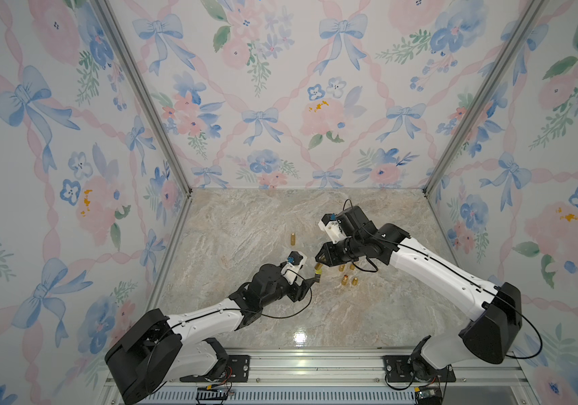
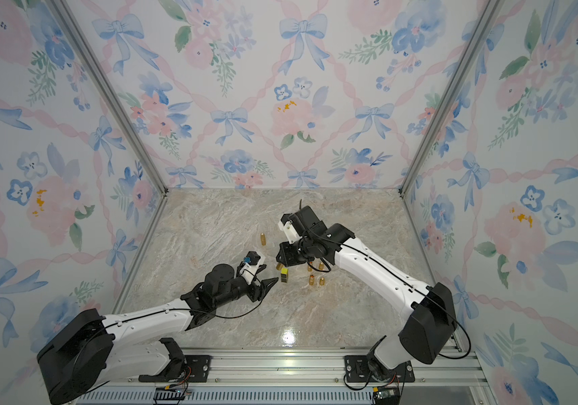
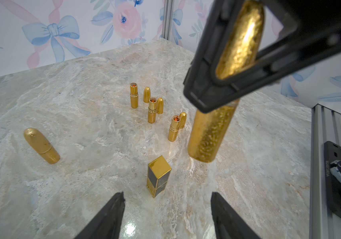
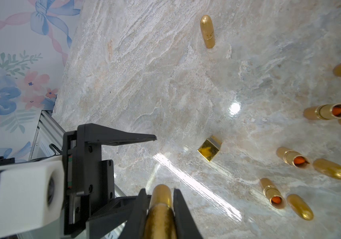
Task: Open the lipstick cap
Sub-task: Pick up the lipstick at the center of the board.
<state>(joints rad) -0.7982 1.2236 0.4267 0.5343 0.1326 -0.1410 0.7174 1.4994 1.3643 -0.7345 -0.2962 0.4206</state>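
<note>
**Grip state.** My right gripper (image 4: 161,192) is pressed onto the gold lipstick (image 3: 209,134) and pinches its upper, rounded part. The lower barrel projects free below the jaws. My left gripper (image 3: 167,194) is spread and holds nothing. It sits low, just short of the square lipstick (image 3: 158,175) standing on the counter (image 3: 82,103).

**Location.** The gold lipstick hangs near the middle of the counter, just beside the square lipstick. It appears raised, and its base hangs clear of the counter.

**Handling.** I judge the gold lipstick to be light and rigid. Its finish is hammered and glossy, so I expect it to be slippery, and a round barrel can twist between flat pads. I would take hold on the exposed lower barrel, below my right gripper, and pull straight along the axis. The seam is not hidden by the jaws.

**Surface.** The counter is polished with a marble pattern and shows strong glare (image 4: 235,108). A dropped part would probably roll or slide.

**Surroundings.**
- Four opened lipsticks (image 3: 152,110) stand near, each with its cap (image 3: 159,105) beside it.
- One closed lipstick (image 3: 41,145) stands well apart.
- Floral walls (image 1: 280,87) and aluminium posts (image 1: 146,94) enclose the cell.
</note>
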